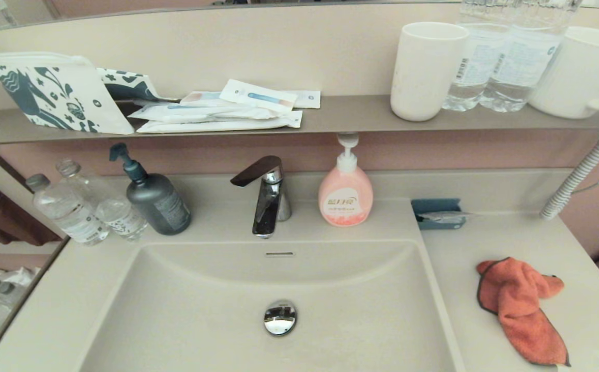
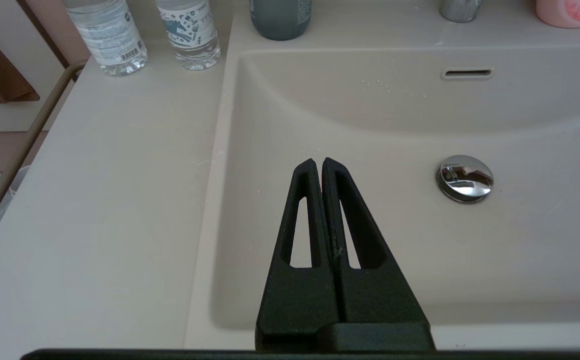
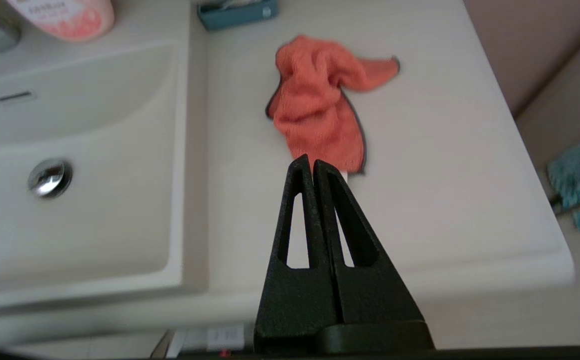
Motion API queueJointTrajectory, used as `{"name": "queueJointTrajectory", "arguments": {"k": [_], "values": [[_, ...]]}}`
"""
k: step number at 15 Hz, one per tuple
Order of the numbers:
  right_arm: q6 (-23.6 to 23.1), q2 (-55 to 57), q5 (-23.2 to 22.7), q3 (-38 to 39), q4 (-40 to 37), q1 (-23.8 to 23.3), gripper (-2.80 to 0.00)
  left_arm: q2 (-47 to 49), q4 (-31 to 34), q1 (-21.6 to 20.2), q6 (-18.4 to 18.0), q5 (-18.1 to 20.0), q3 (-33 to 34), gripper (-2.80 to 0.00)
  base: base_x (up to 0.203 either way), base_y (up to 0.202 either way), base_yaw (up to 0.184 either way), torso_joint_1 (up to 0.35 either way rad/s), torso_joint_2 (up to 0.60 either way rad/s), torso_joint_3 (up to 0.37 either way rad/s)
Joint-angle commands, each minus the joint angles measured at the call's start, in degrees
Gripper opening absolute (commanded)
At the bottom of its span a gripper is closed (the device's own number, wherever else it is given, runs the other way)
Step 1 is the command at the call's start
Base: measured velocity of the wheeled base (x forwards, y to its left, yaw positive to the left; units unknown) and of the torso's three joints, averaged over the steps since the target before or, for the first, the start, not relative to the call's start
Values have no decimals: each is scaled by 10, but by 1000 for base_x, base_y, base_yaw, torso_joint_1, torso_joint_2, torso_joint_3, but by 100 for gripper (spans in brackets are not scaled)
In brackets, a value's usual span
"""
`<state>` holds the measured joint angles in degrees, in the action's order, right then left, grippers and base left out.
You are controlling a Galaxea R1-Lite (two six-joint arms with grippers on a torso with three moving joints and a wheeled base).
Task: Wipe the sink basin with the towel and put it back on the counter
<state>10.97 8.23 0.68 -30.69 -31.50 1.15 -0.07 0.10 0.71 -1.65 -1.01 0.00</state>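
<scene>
The orange-coral towel lies crumpled on the beige counter to the right of the sink basin. A chrome drain plug sits in the basin's middle, with the slot overflow on the back wall. Neither gripper shows in the head view. My right gripper is shut and empty, held above the counter's front part just short of the towel. My left gripper is shut and empty over the basin's left side, left of the drain plug.
A chrome faucet, pink soap pump, dark pump bottle and two water bottles stand behind the basin. A blue tray sits on the counter's back right. The shelf above holds cups, bottles and packets.
</scene>
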Motion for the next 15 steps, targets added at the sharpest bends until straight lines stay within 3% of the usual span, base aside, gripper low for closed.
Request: {"name": "queueJointTrajectory", "arguments": {"k": [1, 3, 8, 15], "values": [[-9, -73, 9, 87, 83, -3, -280, 1, 0, 0, 0, 0, 0, -280, 0, 0, 0, 0, 0, 0], [-21, -80, 33, 151, 157, -3, -280, 1, 0, 0, 0, 0, 0, -280, 0, 0, 0, 0, 0, 0], [-111, -82, 48, 286, 326, -4, -280, 1, 0, 0, 0, 0, -1, -280, 0, 0, 0, 0, 0, 0], [-132, -82, -1, 298, 325, -4, -280, 1, 0, 0, 0, 0, 0, -280, 0, 0, 0, 0, 0, 0]]}}
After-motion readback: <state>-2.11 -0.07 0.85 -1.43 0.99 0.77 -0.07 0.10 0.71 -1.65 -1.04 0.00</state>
